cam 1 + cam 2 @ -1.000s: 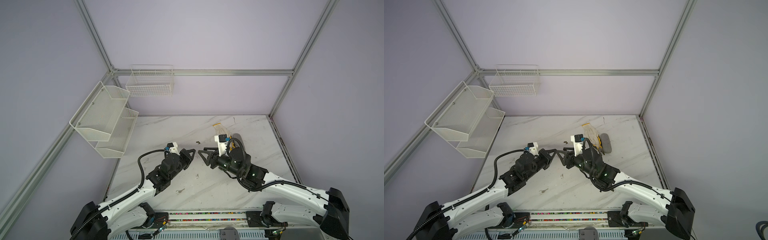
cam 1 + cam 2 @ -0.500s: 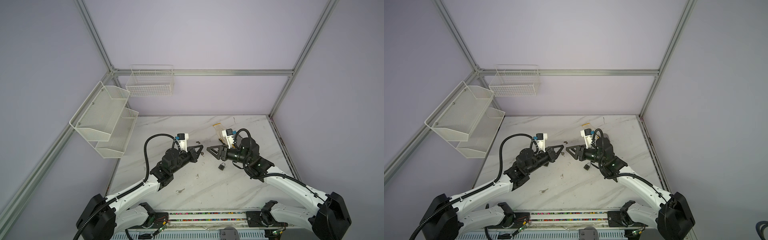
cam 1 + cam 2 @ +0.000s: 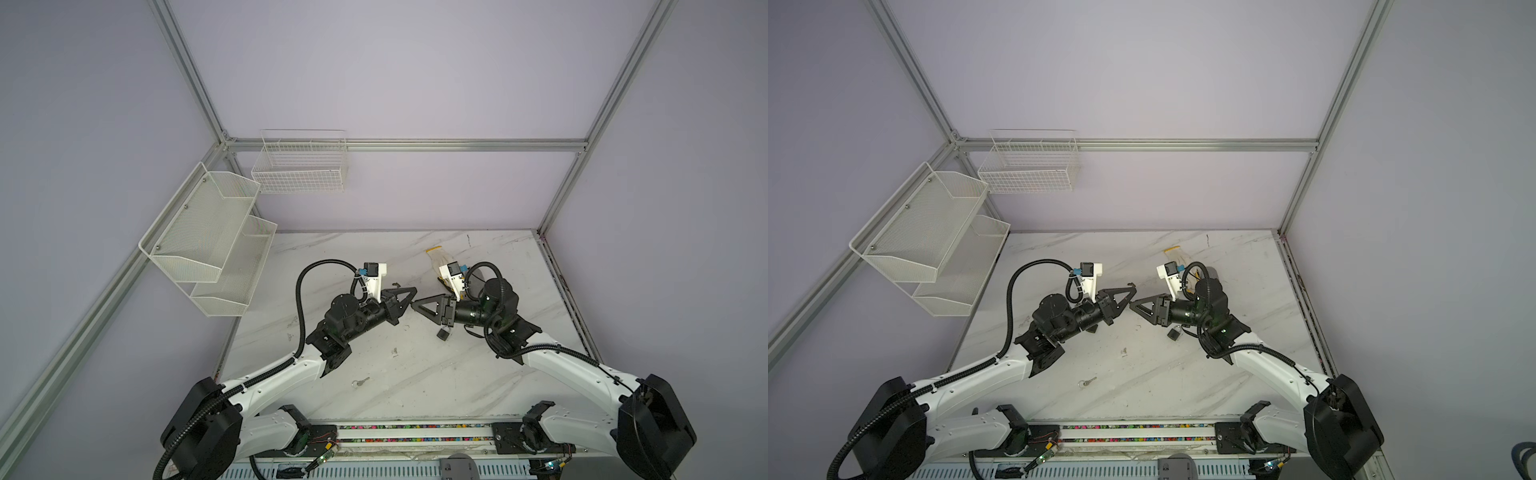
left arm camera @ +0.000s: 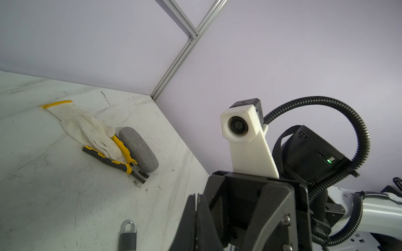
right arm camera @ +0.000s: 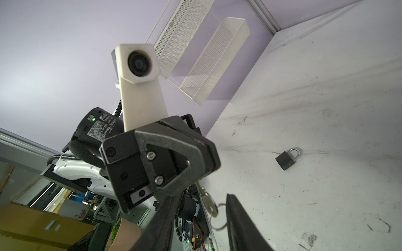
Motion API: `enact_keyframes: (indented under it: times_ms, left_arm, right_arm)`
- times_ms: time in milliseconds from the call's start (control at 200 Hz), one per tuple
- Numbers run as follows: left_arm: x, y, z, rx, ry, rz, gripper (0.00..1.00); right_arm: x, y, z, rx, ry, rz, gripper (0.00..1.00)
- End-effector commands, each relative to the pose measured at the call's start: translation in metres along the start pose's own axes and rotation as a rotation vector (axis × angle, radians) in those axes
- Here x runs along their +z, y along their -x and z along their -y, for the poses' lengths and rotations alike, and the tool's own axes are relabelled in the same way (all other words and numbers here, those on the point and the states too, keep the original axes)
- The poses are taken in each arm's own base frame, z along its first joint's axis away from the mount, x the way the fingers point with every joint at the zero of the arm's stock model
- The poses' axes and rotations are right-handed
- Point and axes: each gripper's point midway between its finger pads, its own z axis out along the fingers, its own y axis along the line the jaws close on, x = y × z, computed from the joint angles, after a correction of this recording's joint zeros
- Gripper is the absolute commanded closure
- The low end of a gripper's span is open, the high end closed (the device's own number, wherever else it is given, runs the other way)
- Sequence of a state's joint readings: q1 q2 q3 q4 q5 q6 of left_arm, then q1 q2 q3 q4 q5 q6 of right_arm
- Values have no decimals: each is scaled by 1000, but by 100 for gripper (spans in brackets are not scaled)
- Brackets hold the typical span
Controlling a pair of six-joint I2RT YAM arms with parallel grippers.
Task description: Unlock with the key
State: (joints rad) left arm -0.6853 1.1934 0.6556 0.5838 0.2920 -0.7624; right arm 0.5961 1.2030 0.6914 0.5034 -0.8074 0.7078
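My left gripper (image 3: 412, 296) hangs above the middle of the table, shut on a small silver key (image 5: 207, 201). The key's head and ring (image 5: 218, 219) hang out of its tip. My right gripper (image 3: 414, 306) faces it tip to tip. Its jaws stand open on either side of the key, and the fingers (image 5: 238, 219) are apart from it. The black padlock (image 3: 443, 333) lies flat on the table under the right wrist, shackle closed. It also shows in both wrist views, padlock (image 4: 128, 234) and padlock (image 5: 286, 160). Another key (image 3: 360, 382) lies nearer the front.
A white glove (image 4: 87, 128), yellow-handled pliers (image 4: 118, 157) and a grey oval case (image 4: 139, 150) lie together at the back right. White mesh shelves (image 3: 208, 245) and a wire basket (image 3: 300, 166) hang on the left and back walls. A small dark scrap (image 3: 395, 285) lies behind the grippers.
My left gripper has risen higher and swung toward the back, ending tip to tip with the right. The padlock now lies uncovered on the table. The right jaws have narrowed around the key.
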Motion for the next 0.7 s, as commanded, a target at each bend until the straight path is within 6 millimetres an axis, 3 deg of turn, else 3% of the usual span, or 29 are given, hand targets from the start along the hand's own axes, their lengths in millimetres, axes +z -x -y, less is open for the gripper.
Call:
enact_keyframes:
  times_ms: [0,440,700]
  left_arm:
    - [3,47,47,79,-141,100,100]
    - [8,48,52,71,-166,93,100]
    - [8,46,54,71,-178,77,100]
  right_arm:
    - [-3,5,-12,-33,66,19,60]
    - [-6,2,-12,-20,98,16,78]
    - [-10,7,-14,-25,104,37,79]
